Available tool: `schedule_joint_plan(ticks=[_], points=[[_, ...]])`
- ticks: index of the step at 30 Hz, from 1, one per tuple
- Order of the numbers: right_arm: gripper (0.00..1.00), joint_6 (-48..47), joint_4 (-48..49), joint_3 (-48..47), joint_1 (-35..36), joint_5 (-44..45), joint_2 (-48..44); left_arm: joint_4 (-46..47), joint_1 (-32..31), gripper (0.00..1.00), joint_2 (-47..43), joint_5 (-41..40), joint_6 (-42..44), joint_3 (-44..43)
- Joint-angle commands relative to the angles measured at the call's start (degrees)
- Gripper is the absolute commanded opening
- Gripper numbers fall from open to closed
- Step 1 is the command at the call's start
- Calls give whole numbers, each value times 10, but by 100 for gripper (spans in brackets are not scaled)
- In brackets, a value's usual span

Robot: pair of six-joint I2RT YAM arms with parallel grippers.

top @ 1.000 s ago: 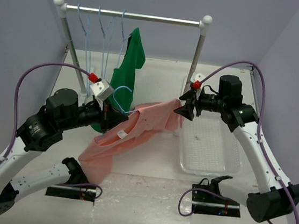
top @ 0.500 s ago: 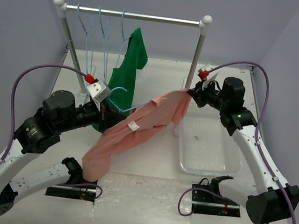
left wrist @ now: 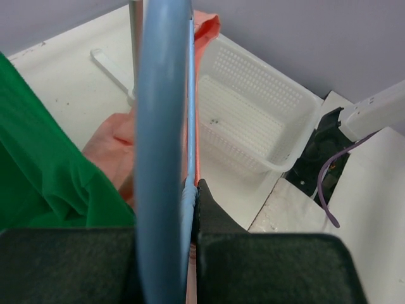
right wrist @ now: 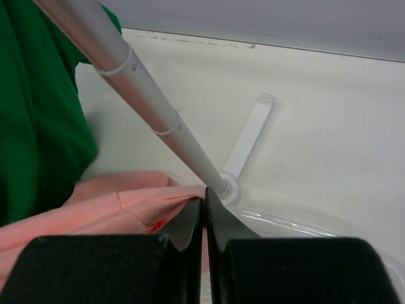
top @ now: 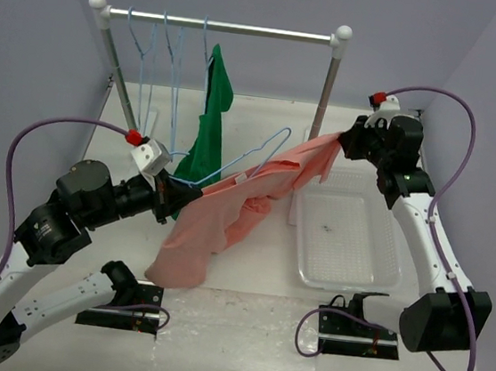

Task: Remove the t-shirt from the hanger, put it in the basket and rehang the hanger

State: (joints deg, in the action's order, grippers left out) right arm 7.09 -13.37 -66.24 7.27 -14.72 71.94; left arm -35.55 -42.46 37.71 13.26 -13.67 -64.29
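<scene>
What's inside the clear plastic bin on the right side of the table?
The bin holds only a small dark speck. The t-shirt, stretched from the right claw, hides the bin's far-left corner from above, so that spot can't be checked.

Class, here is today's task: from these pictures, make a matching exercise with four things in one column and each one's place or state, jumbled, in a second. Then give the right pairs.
Things:
1. t-shirt
2. hanger
3. green shirt
4. basket

Places or states:
a. hanging from the rail
b. gripped by the left tool
c. standing on the table
d. pinched at one edge by the right tool

Pairs: 1-d, 2-b, 3-a, 4-c
</scene>
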Motion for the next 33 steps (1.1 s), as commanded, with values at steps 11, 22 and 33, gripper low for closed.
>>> schedule_joint_plan(ticks=[11,22,33], points=[[0,-146,45,105,129,-203,-181,370,-2,0,-5,-41,-59,107],[0,-75,40,3,189,-158,-213,381,-2,0,144,-302,-97,5],[0,-31,-39,-493,190,85,-44,356,-2,0,145,-270,-75,32]])
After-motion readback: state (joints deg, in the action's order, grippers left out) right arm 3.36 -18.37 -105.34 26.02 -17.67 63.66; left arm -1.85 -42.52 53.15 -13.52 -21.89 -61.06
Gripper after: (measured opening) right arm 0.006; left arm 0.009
